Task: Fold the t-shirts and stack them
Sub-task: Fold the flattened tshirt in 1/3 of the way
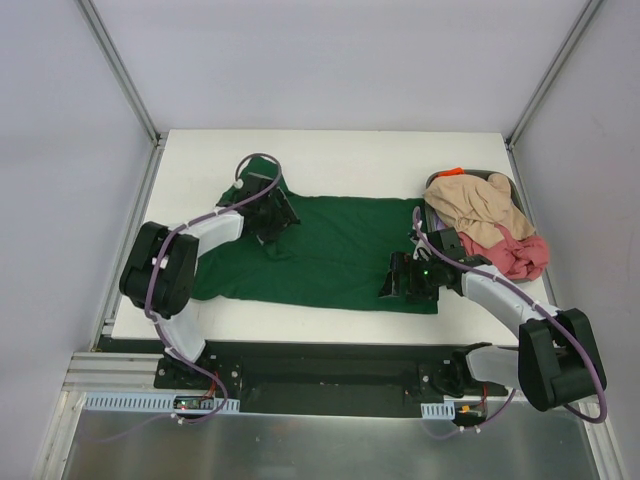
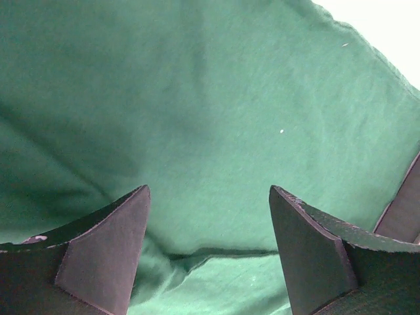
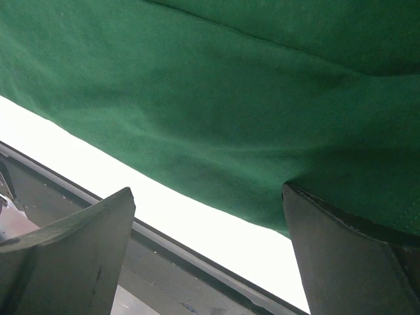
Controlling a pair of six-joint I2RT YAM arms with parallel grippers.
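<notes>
My left claw (image 1: pixel 268 232) was open over the far-left part of the green t-shirt (image 1: pixel 335 250). This shirt lay spread flat across the middle of the white counter (image 1: pixel 350 155), its long side running from left to right. In my left wrist view the two fingers (image 2: pixel 98 256) stood well apart with nothing between them. Under the gap I saw green cloth with a small fold in it, but I could not tell if the tips touched the cloth.

My right claw (image 1: pixel 398 280) was open too, at the near right corner of the same shirt. In the right wrist view its fingers (image 3: pixel 344 256) were spread wide and held nothing. The edge of the shirt ran slantwise under them, then a bare strip of the counter, then a dark rail (image 3: pixel 164 275). One finger was against the green cloth in that view, but whether it touched or was only in front, I could not say.

Near the right edge of the counter the other shirts lay in a crumpled heap. The beige t-shirt (image 1: pixel 470 205) was on the far side and the pink-red t-shirt (image 1: pixel 522 255) on the near right, touching each other. A small orange bit (image 1: pixel 455 172) showed at the far edge of the heap
</notes>
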